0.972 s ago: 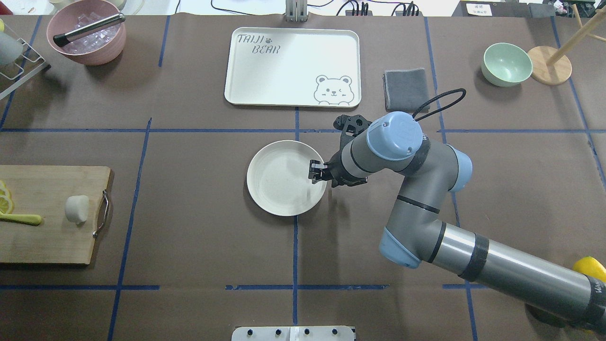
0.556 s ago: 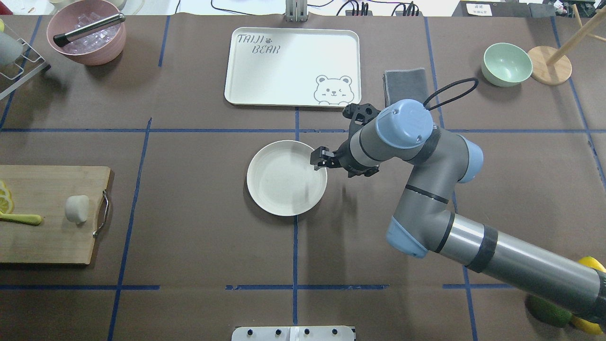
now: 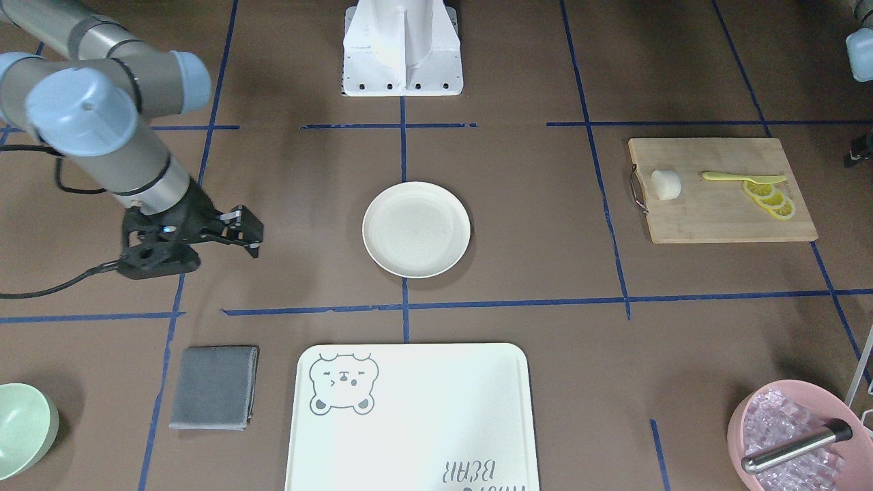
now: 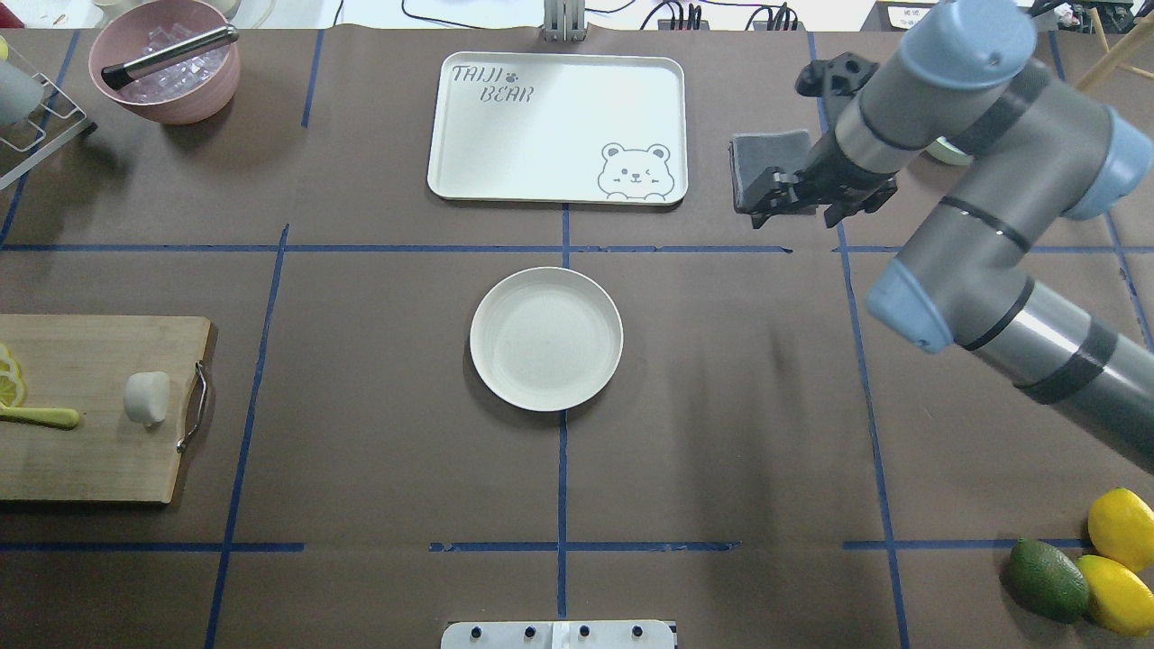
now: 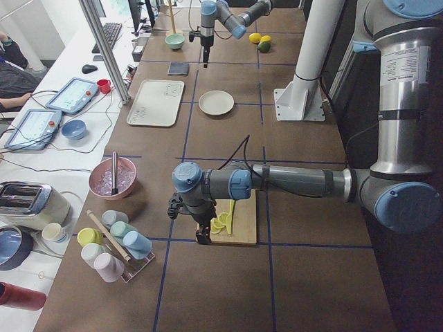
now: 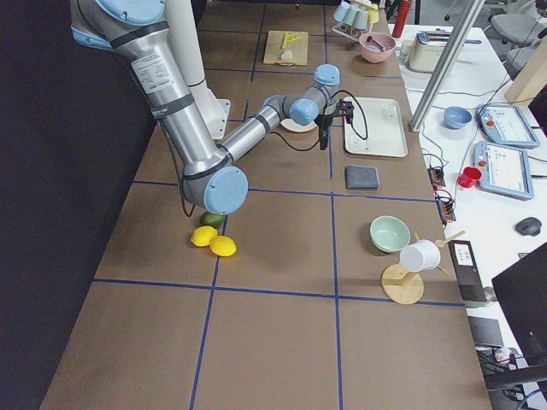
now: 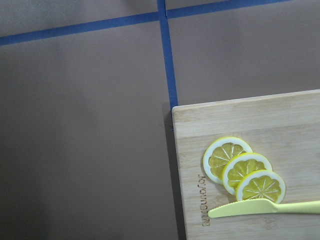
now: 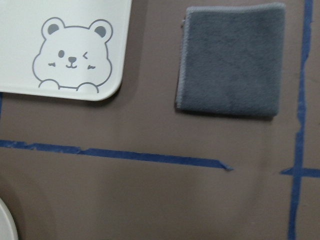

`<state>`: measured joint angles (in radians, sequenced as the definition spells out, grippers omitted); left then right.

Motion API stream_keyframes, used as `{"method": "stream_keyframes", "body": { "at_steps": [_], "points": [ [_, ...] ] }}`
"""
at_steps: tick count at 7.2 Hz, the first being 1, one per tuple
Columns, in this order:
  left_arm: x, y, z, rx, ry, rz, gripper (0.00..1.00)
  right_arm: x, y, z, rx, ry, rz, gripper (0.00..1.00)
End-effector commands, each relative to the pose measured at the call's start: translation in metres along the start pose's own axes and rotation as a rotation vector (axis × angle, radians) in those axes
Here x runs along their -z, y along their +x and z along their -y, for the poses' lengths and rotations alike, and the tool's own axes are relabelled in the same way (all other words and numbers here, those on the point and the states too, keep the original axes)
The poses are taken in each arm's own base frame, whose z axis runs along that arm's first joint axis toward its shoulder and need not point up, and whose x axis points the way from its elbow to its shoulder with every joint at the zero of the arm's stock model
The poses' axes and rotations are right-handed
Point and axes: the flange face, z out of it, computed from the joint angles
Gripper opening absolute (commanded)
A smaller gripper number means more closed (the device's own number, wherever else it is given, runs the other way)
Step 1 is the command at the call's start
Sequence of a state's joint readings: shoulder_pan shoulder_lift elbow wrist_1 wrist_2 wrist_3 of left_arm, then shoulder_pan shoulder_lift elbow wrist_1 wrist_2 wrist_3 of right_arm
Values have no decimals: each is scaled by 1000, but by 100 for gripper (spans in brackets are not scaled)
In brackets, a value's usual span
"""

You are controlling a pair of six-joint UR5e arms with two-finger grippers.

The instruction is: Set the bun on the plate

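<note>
The bun (image 4: 146, 397) lies on the wooden cutting board (image 4: 90, 451) at the left edge of the desk (image 4: 361, 451). Lemon slices (image 3: 769, 198) and a yellow knife (image 3: 740, 178) lie further along the board. The plate (image 4: 545, 338) sits at the desk's middle, well apart from the bun. The right tool (image 4: 772, 200) hangs spread, gripping nothing, by the grey cloth (image 4: 762, 151) toward the far edge. The left tool (image 5: 202, 234) hangs over the board's lemon end; whether it is spread cannot be told.

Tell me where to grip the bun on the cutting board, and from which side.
Take the bun around its smooth middle, coming straight down from above: it sits free on the cutting board, with the knife and board handle apart on either side, so its flanks look open.
</note>
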<state>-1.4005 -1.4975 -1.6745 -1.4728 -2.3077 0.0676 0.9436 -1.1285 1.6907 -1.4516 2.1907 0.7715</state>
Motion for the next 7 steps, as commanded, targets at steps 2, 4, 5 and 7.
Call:
{"method": "stream_keyframes", "body": {
  "at_steps": [2, 4, 5, 7],
  "points": [
    [-15, 23, 6, -48, -35, 2, 100, 62, 245, -23, 215, -13, -41, 100],
    [-4, 32, 9, -75, -11, 1, 100, 88, 371, -85, 281, -20, -94, 100],
    [0, 36, 10, -84, -3, 3, 100, 96, 419, -123, 252, -34, -107, 100],
    [21, 51, 6, -138, 42, 6, 100, 108, 468, -175, 131, -28, -117, 100]
  ]
}}
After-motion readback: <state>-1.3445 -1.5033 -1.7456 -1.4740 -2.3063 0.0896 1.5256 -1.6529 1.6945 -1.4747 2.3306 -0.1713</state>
